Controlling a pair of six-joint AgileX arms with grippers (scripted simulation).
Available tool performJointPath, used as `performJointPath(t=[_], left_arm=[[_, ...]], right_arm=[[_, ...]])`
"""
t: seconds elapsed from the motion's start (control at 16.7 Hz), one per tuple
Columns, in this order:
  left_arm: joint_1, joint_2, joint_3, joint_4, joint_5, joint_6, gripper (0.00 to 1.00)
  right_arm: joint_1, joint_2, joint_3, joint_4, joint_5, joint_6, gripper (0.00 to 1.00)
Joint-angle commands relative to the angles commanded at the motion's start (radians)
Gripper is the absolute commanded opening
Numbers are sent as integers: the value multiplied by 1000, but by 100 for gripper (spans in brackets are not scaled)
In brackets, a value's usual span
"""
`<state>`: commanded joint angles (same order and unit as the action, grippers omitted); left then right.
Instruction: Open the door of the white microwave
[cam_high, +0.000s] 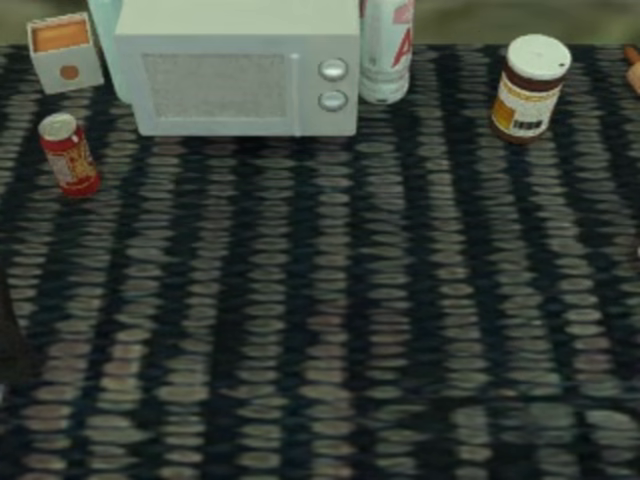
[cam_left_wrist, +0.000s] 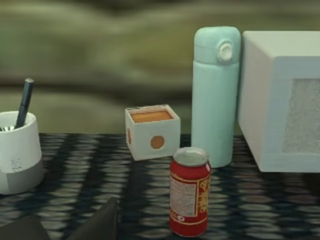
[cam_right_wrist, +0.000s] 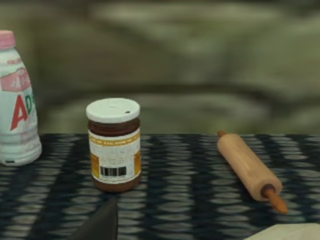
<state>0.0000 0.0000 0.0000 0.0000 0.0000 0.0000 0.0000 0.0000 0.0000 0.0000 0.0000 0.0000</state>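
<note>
microwave: the white microwave (cam_high: 238, 68) sits at the far edge of the table, left of middle in the top view, front facing the arms
door: the door (cam_high: 218, 87) with its grey mesh window looks fully shut, flush with the knob panel; I can't spot a handle
left gripper: honestly can't tell if it's open or closed, only a dark sliver (cam_left_wrist: 97, 223) of it shows at the edge of its wrist view; that arm's parked at the table's near left
right gripper: same deal, just a dark tip (cam_right_wrist: 100, 222) showing, can't tell
clutter: red can (cam_high: 69, 153) stands in front-left of the microwave, mint thermos (cam_left_wrist: 216, 95) just beside its left wall, small white box (cam_high: 64, 51) further left
how I'd do it: guessing the left arm is the closer one, so swing round the can, catch the door edge next to the knobs and pull in an arc, not straight back
risk: pull too hard and the whole light box probably slides
</note>
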Motion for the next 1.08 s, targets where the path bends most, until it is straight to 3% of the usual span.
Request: performJointPath(t=[0.24, 0.48, 1.08], left_arm=[[-11, 29, 30, -16, -2, -8, 100], [-65, 210, 216, -117, -21, -53, 100], [-295, 1155, 1209, -636, -142, -260, 100]], right_arm=[[0, 0, 0, 0, 0, 0, 100], [0, 0, 0, 0, 0, 0, 100], [0, 0, 0, 0, 0, 0, 100]])
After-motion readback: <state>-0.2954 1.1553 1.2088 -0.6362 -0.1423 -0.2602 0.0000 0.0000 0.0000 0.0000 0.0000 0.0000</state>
